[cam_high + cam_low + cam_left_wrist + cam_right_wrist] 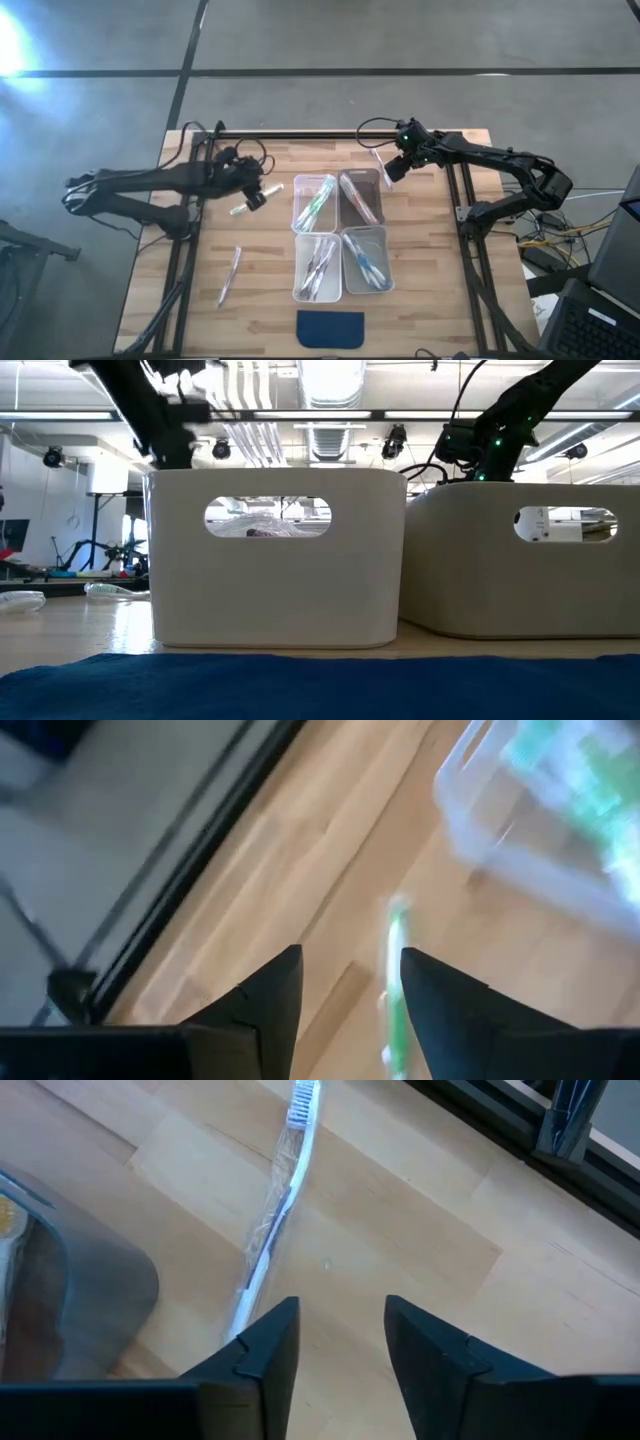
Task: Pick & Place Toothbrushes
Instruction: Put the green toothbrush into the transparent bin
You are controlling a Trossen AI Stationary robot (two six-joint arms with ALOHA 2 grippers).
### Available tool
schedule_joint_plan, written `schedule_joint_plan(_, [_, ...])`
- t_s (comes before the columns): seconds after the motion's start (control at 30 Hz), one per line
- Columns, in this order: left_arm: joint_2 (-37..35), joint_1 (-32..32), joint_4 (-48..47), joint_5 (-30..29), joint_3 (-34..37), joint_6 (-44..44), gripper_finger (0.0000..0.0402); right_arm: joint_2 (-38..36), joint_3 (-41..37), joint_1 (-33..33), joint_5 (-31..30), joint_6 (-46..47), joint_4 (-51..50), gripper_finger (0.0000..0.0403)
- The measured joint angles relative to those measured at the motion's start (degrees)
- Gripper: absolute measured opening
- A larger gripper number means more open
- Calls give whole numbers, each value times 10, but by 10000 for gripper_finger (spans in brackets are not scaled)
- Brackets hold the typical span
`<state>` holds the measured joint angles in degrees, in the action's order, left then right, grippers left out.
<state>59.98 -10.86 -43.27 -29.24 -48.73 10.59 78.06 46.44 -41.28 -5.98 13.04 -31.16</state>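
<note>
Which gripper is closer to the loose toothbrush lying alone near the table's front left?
Left. The left gripper hovers just behind that toothbrush; the right gripper is beyond the bins.

No text, label, brand, number or sign can be read anywhere in these views.

I work in a robotics lab or workshop hall. Under my wooden table (260,170) lies a bare polished concrete floor (330,35) marked with dark lines. Looking level across the table, I see long ceiling light strips (330,380), exposed ducts, and stands and gear (95,510) along the far side. Cables (560,235) and a laptop (600,320) crowd my right.
</note>
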Motion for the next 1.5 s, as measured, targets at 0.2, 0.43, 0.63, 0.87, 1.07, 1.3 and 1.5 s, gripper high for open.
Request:
schedule_joint_plan(0.2, [65,-70,-13,94,2,-35,175,0,0,0,1,0,0,129])
schedule_joint_plan(0.43, [156,-109,-13,126,2,-63,174,0,0,0,2,0,-1,119])
schedule_joint_plan(0.63, [219,-113,-9,155,2,-64,174,0,0,0,2,-2,-1,125])
schedule_joint_plan(0.87, [272,-117,40,198,2,-76,174,0,0,0,2,-2,-1,149])
schedule_joint_plan(1.07, [309,-128,43,210,2,-80,174,0,-4,0,2,-2,0,167])
schedule_joint_plan(1.3, [319,-142,42,252,0,-82,172,0,-11,0,1,-2,-1,183])
schedule_joint_plan(1.5, [315,-143,39,253,2,-92,132,0,-12,0,1,-6,-1,190])
